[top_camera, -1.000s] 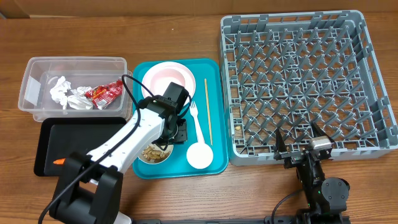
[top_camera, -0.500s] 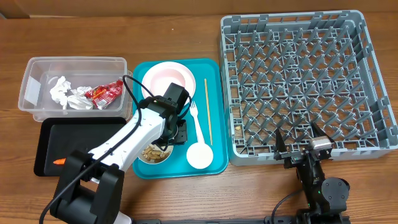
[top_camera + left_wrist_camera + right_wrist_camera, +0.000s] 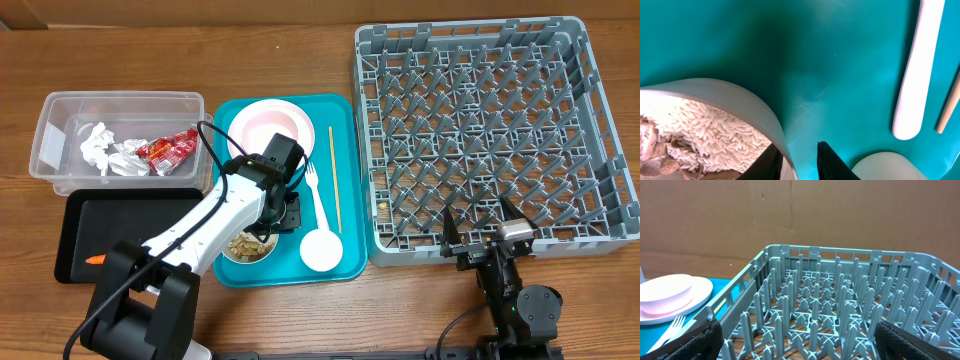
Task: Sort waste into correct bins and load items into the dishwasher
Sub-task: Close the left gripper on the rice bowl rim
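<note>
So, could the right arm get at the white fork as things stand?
Probably, though it is a stretch: the fork lies uncovered on the teal tray, but the corner of the rack stands between it and the right tool, and the left tool hangs close beside it.

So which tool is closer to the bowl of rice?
Left. The left tool straddles the rim of the bowl; the right tool sits far off by the grey rack.

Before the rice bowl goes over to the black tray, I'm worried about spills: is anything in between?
Nothing visible except the teal tray's raised edge. The black tray lies just left of the bowl, whose rim the left fingers straddle.
</note>
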`<control>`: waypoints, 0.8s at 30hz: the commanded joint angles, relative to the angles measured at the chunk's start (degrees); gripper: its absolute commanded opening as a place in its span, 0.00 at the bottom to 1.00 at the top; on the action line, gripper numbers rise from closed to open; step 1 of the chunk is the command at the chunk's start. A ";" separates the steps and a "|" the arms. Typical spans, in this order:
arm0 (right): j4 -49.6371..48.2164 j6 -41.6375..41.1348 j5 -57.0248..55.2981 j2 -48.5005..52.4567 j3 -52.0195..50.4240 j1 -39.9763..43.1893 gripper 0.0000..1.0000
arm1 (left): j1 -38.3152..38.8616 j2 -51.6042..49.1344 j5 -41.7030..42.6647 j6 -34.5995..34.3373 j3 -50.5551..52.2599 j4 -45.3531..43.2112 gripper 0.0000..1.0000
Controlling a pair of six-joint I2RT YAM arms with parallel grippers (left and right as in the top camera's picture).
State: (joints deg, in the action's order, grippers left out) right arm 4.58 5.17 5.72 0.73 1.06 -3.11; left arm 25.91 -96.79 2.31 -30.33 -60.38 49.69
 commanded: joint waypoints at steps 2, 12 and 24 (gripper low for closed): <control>-0.24 0.22 -0.07 -0.46 -0.61 -0.31 1.00 | 0.37 -0.42 -0.76 -1.01 0.31 0.17 0.25; -0.22 0.24 -0.07 -0.46 -0.61 -0.31 1.00 | 0.37 -0.42 0.09 -0.98 0.31 0.85 0.24; -0.22 0.24 -0.07 -0.46 -0.61 -0.31 1.00 | 0.37 -0.42 0.11 -1.01 0.31 0.83 0.18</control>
State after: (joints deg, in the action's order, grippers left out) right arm 4.58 5.17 5.72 0.73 1.06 -3.09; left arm 25.91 -96.79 2.35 -30.52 -60.36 50.37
